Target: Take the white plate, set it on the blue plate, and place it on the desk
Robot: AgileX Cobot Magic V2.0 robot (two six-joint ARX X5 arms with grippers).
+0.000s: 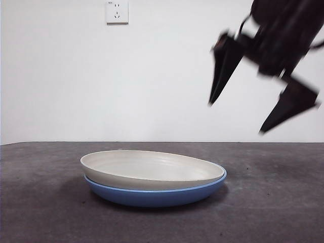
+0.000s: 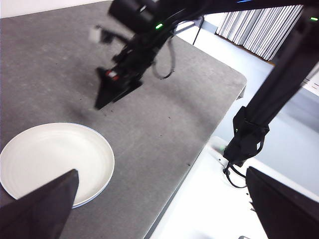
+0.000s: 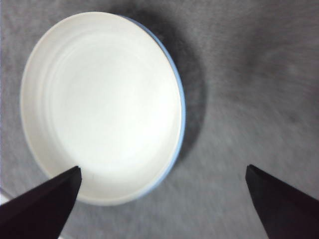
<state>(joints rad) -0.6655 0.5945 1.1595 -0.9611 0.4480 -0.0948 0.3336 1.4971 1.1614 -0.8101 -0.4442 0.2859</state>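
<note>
Overhead, the right gripper hangs wide open and empty, above and to one side of the white plate, which sits slightly tilted inside the blue plate on the desk. Stacking looks done; next, moving away from the stack.

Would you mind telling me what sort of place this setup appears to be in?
Probably an indoor robot lab or test room: a rough dark grey desk against a bare white wall with a white wall socket, and slatted window blinds in the left wrist view.
</note>
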